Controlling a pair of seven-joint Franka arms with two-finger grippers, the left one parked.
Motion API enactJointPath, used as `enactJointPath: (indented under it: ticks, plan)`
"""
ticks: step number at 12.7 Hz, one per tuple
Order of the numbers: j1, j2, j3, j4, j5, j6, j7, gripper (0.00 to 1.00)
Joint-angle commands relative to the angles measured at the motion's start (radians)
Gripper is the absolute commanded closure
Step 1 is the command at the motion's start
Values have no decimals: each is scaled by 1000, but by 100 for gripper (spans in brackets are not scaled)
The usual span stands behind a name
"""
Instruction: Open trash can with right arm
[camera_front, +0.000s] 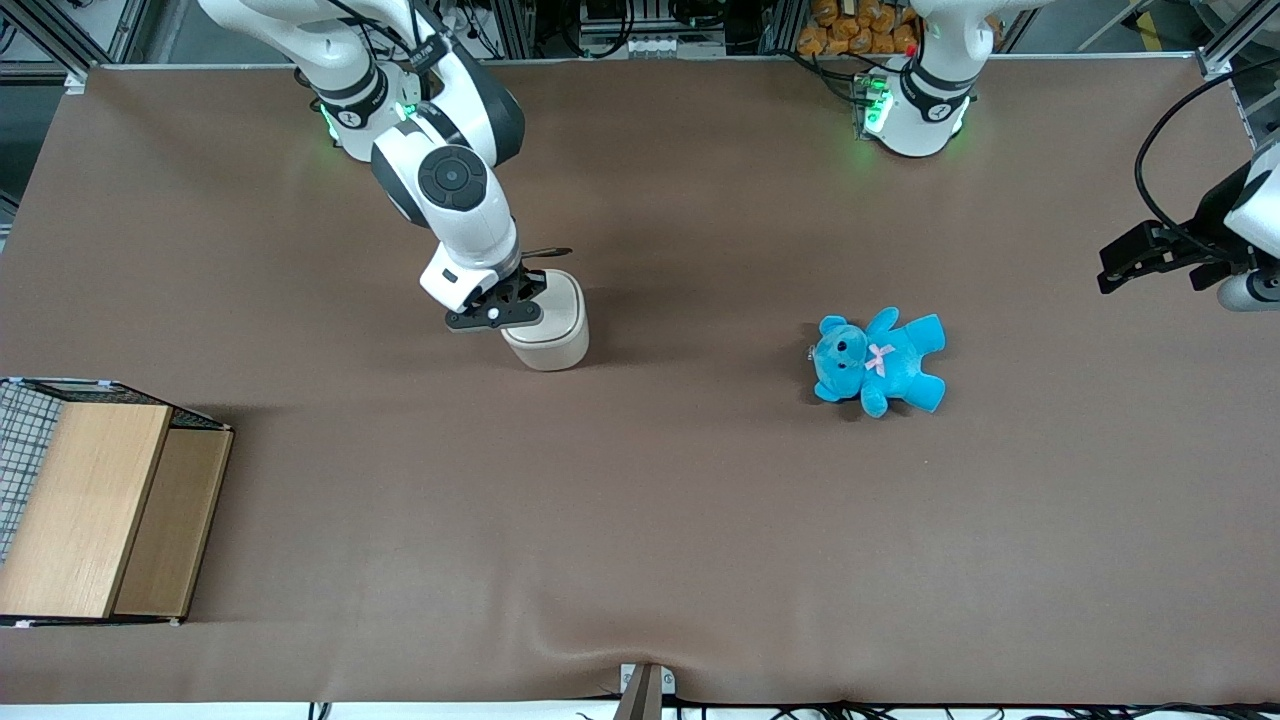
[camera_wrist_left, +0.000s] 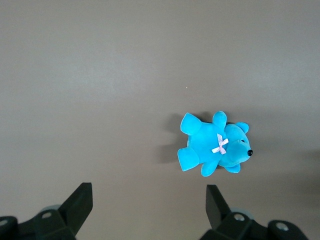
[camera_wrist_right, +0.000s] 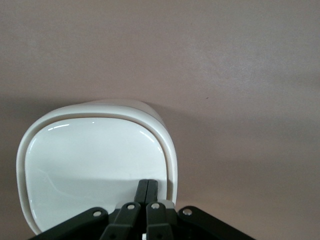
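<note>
The cream-white trash can (camera_front: 556, 335) stands on the brown table, its flat lid (camera_wrist_right: 90, 165) lying closed. The right arm (camera_front: 455, 200) reaches down over it. Its black gripper (camera_front: 512, 300) is shut with nothing between the fingers and sits right on top of the lid, at the edge of the lid toward the working arm's end. In the right wrist view the gripper (camera_wrist_right: 147, 186) shows its two fingers pressed together over the lid, close to the rim.
A blue teddy (camera_front: 880, 362) lies on the table toward the parked arm's end; it also shows in the left wrist view (camera_wrist_left: 215, 145). A wooden box (camera_front: 100, 510) with a wire-mesh side stands at the working arm's end, nearer the front camera.
</note>
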Motion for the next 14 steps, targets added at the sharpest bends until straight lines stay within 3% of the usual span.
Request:
enactJointPath:
  ticks: [1,5,8,11,12,14]
  plan:
    - [17,36,-13,-4,-70,41,69,99]
    - [18,42,-11,1,-82,37,89,99]
    - [7,7,-5,75,-67,-66,86,97]
    - [-5,-21,-2,187,9,-189,74,96]
    - [-14,-30,-3,229,37,-233,72,87]
    - [-41,-51,-5,304,50,-327,48,79]
